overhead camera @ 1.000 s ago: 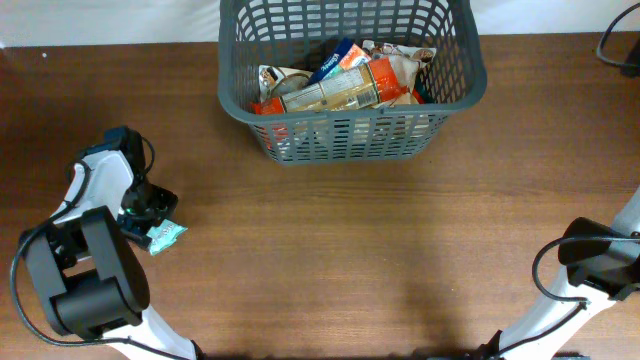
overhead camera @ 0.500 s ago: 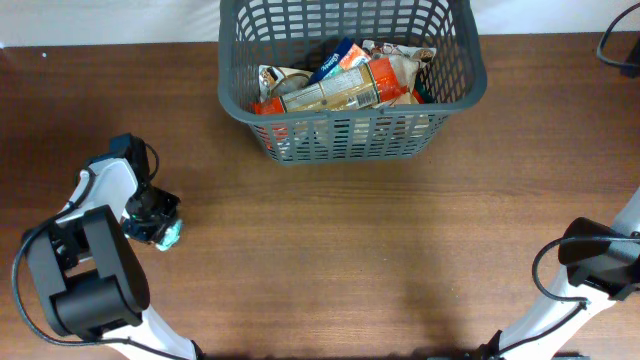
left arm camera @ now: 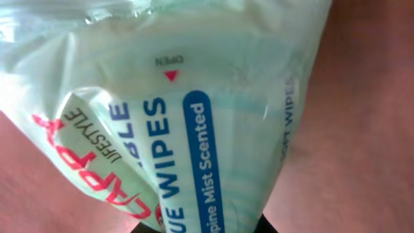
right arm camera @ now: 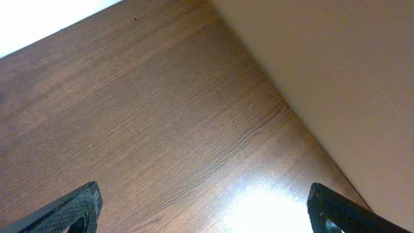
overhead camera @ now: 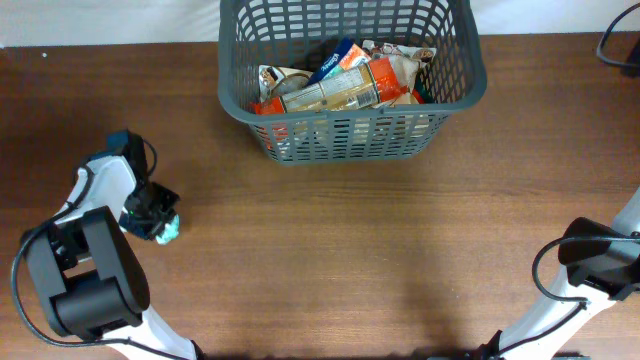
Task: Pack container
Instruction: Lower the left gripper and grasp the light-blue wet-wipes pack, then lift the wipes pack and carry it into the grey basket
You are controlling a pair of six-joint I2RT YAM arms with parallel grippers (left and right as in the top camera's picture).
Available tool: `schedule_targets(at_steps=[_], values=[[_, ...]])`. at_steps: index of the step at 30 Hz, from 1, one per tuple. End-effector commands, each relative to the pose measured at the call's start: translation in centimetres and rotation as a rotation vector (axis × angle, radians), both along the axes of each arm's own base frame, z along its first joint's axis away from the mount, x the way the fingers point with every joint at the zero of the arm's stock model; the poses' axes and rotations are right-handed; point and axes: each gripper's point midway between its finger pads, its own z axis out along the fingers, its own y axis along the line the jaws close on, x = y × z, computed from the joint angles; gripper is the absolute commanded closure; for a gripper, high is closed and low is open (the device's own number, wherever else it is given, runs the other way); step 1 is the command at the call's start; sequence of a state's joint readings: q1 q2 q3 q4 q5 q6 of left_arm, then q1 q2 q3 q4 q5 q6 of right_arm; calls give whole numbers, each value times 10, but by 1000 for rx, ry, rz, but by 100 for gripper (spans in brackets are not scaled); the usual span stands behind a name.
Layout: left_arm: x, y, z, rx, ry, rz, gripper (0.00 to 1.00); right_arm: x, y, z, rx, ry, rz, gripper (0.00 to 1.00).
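The container (overhead camera: 352,142), a dark grey lattice basket, stands at the back centre and holds several food packets (overhead camera: 340,88). At the left of the table my left gripper (overhead camera: 154,212) is shut on a pale green wipes packet (overhead camera: 168,229). That wipes packet (left arm camera: 194,116) fills the left wrist view, pinched at its lower end between the dark fingertips (left arm camera: 266,226) of the left gripper (left arm camera: 200,228). Over bare wood near the table's right edge, my right gripper (right arm camera: 207,217) stands wide open with nothing between its fingers (right arm camera: 76,207).
The right arm's base (overhead camera: 598,262) sits at the front right, the left arm's base (overhead camera: 90,275) at the front left. A white wall strip (overhead camera: 100,20) runs behind the table. In the right wrist view the table edge (right arm camera: 304,123) runs diagonally.
My left gripper has closed on the wipes packet, which has bunched up and drawn in under the fingers. The right arm has not moved.
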State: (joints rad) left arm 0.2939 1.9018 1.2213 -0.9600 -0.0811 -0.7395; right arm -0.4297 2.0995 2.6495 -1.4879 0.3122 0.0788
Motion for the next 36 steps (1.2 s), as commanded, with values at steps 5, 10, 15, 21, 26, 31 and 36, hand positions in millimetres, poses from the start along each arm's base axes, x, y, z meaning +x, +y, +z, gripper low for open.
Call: schedule_targets(at_steps=[5, 10, 15, 21, 26, 31, 36], values=[[90, 12, 72, 72, -246, -298, 98, -3, -1, 6, -5, -18, -11, 1], [168, -12, 175, 131, -545, -617, 98, -3, -1, 6, -5, -18, -11, 1], [207, -47, 291, 217, -834, -787, 98, -3, -1, 6, -5, -18, -11, 1], [215, -103, 386, 324, -1058, -956, 98, -3, -1, 6, -5, -18, -11, 1], [215, -163, 410, 353, -1146, -1132, 98, -3, -1, 6, -5, -18, -11, 1], [218, -221, 412, 343, -1201, -1264, 98, -3, -1, 6, -5, -18, -11, 1], [231, -260, 392, 322, -1207, -1352, 98, -3, -1, 6, -5, -18, -11, 1]])
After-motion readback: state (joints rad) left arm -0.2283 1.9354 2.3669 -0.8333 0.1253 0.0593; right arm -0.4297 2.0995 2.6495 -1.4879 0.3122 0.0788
